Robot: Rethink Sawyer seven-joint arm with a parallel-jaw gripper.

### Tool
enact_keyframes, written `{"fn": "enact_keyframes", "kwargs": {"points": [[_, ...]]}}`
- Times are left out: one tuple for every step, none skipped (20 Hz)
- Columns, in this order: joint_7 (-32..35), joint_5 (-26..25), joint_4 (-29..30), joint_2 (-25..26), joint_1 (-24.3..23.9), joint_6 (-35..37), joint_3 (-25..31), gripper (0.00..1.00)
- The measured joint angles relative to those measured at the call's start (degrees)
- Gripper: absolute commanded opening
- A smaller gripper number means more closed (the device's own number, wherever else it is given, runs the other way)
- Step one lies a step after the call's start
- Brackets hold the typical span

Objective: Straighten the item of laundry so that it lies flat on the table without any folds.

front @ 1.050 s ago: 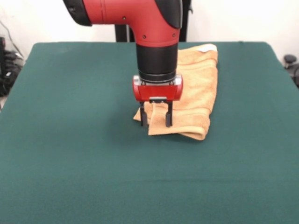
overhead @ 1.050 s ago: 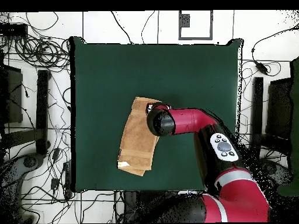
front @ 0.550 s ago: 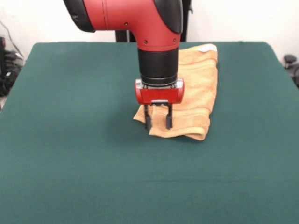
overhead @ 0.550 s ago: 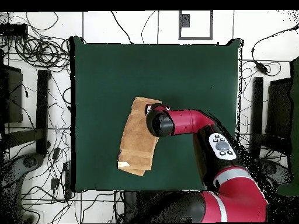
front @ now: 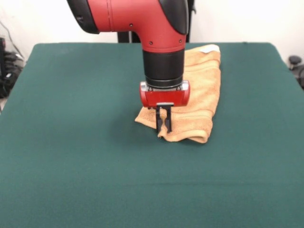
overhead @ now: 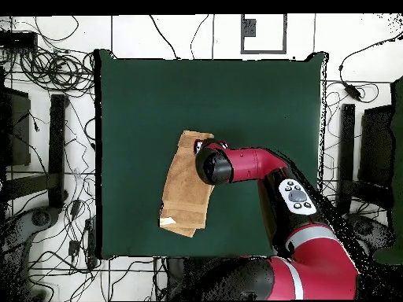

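Dark green felt-like cloth covers the large rectangular table, which stands against a pale wall in the front view, while the overhead view shows black cables strewn over the light floor all around it. On the cloth lies the orange-tan terry hand towel, folded over itself into a long narrow strip with a rounded fold along one long side; it sits toward the robot's side of the table. A small white tag shows at the strip's far corner in the front view. The red and black arm comes down over the towel's near end, its red wrist block just above the cloth. The gripper points straight down, its two black fingers drawn close together and pinching the towel's near edge, where a small pucker of fabric bunches at the tips
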Motion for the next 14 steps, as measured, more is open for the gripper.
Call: {"fn": "enact_keyframes", "kwargs": {"points": [[0.0,0.0,0.0,0.0,0.0,0.0,0.0,0.00],[0.0,0.0,0.0,0.0,0.0,0.0,0.0,0.00],[0.0,0.0,0.0,0.0,0.0,0.0,0.0,0.00],[0.0,0.0,0.0,0.0,0.0,0.0,0.0,0.00],[0.0,0.0,0.0,0.0,0.1,0.0,-0.1,0.00],[0.0,0.0,0.0,0.0,0.2,-0.1,-0.2,0.00],[0.0,0.0,0.0,0.0,0.3,-0.1,-0.3,0.00],[0.0,0.0,0.0,0.0,0.4,-0.2,-0.4,0.00],[0.0,0.0,0.0,-0.1,0.5,-0.2,-0.4,0.00],[0.0,0.0,0.0,-0.1,0.5,-0.2,-0.5,0.00],[0.0,0.0,0.0,-0.1,0.5,-0.2,-0.5,0.00],[0.0,0.0,0.0,-0.1,0.5,-0.2,-0.5,0.00],[0.0,0.0,0.0,-0.1,0.6,-0.2,-0.5,0.00],[0.0,0.0,0.0,-0.1,0.6,-0.2,-0.5,0.00]]}}
